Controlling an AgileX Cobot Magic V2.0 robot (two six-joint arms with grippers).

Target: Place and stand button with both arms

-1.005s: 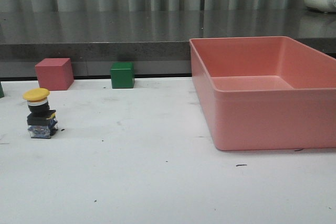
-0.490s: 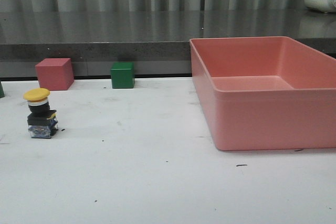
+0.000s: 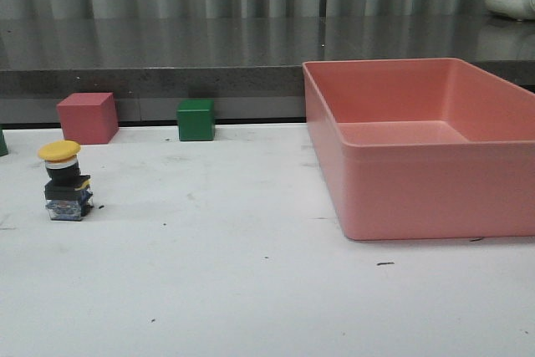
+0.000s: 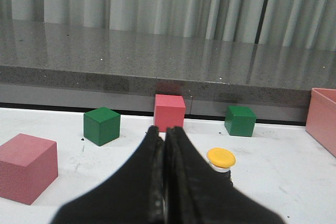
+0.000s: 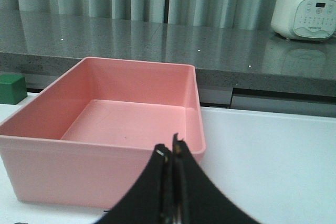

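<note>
You are looking at the button (image 3: 65, 181) standing upright on the tabletop (image 3: 251, 290). Both arms' fingers are pressed together, empty; nothing more is left to do.

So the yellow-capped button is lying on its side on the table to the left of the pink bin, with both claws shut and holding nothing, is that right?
Not quite: the front view shows the button standing upright, yellow cap on top, not lying on its side. The rest holds: it sits left of the pink bin, and the left claw and right claw are shut and hold nothing.
</note>
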